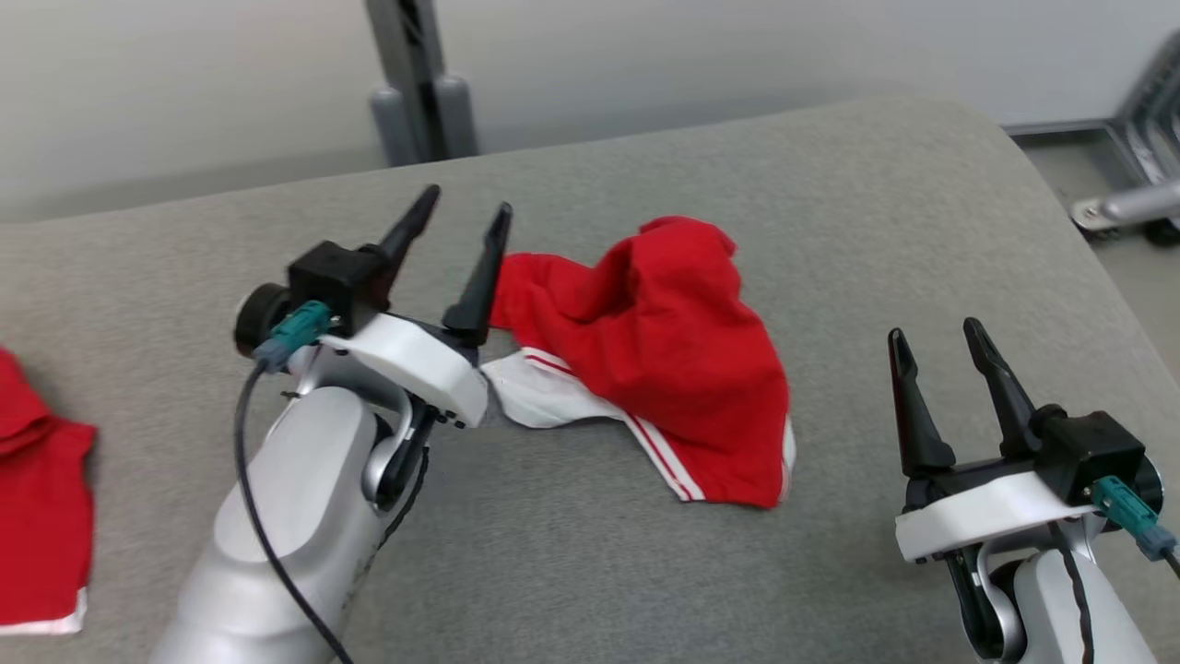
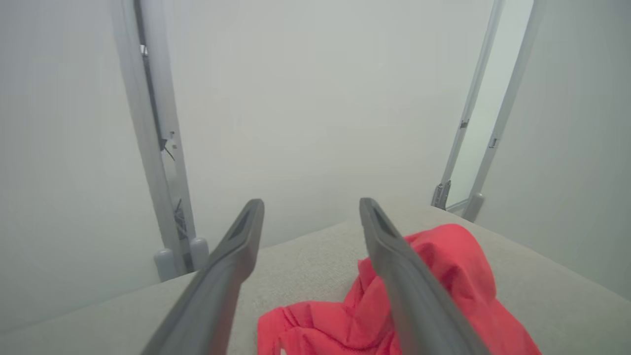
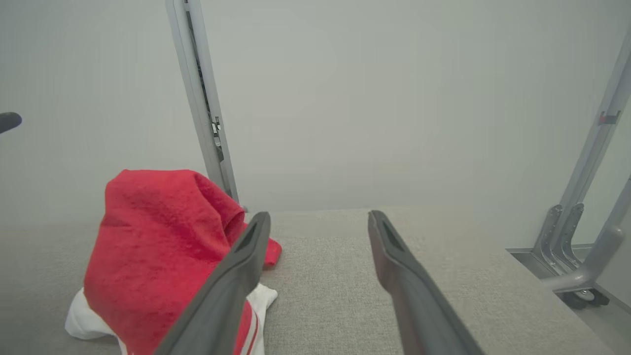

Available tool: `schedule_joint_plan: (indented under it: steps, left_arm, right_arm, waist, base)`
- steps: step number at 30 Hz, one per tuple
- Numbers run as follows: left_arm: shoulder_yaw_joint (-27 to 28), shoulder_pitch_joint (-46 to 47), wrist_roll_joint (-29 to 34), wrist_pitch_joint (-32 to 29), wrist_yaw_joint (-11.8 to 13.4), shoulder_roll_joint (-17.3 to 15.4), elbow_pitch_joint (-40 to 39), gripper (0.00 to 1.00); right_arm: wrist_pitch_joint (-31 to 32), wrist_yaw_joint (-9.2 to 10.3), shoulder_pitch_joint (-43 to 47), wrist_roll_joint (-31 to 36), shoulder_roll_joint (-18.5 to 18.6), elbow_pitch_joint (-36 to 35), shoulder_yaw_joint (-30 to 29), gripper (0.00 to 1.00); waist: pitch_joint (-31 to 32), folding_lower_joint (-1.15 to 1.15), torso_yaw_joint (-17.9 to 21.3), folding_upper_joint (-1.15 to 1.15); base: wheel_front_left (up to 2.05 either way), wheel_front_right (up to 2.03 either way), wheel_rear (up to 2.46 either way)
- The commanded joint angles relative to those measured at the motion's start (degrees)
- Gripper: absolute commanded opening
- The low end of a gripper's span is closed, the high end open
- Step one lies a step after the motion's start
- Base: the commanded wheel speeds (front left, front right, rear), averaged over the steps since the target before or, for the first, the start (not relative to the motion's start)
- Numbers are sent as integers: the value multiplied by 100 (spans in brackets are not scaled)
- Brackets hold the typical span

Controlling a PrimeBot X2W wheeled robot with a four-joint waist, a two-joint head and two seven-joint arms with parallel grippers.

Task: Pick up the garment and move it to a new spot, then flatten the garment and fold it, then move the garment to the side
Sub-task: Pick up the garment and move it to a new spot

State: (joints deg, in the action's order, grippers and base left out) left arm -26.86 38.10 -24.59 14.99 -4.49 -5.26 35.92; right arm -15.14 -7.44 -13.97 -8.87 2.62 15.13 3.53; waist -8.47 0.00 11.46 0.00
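Sitting crumpled on the surface [image 1: 830,184]: red garment [image 1: 654,341], left pincer [image 1: 466,203] wide, empty, at its 9 o'clock edge; right pincer [image 1: 933,332] wide, empty, well apart at 4 o'clock. Head view catches a second red cloth [image 1: 37,516] at far 9 o'clock; right wrist view, the white striped hem [image 3: 86,320].

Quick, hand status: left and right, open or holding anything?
Left hand: open, holding nothing; the red garment lies on the surface just beside it.
Right hand: open, empty.
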Motion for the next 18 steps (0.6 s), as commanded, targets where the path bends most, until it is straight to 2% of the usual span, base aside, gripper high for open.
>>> schedule_joint_plan:
  steps: [1, 8, 10, 15, 18]
  left_arm:
    - [267, -185, 107, 21, 43, -84, -267, 100]
    - [999, -1101, 556, 20, 159, -229, -1061, 100]
    - [1332, -1676, 708, 20, 195, -163, -1295, 100]
    - [1956, -2577, 1019, 20, 335, 17, -1708, 100]
    - [2235, -3043, 1190, 20, 256, 125, -1984, 100]
  right_arm:
    - [-8, -9, 84, 68, 47, -17, -10, 100]
    - [-7, -6, 275, 253, 53, 68, 178, 100]
    - [-7, -6, 377, 306, 46, 79, 191, 100]
    - [-7, -6, 499, 327, 48, 110, 290, 100]
    - [-7, -6, 550, 283, 48, 95, 319, 100]
  waist:
    - [310, 0, -450, 0]
    - [547, 0, -896, 0]
    - [627, 0, -1082, 0]
    - [744, 0, -1208, 0]
    - [777, 0, -1246, 0]
  base:
    - [0, 0, 0]
    - [0, 0, 0]
    - [0, 0, 0]
    - [0, 0, 0]
    - [0, 0, 0]
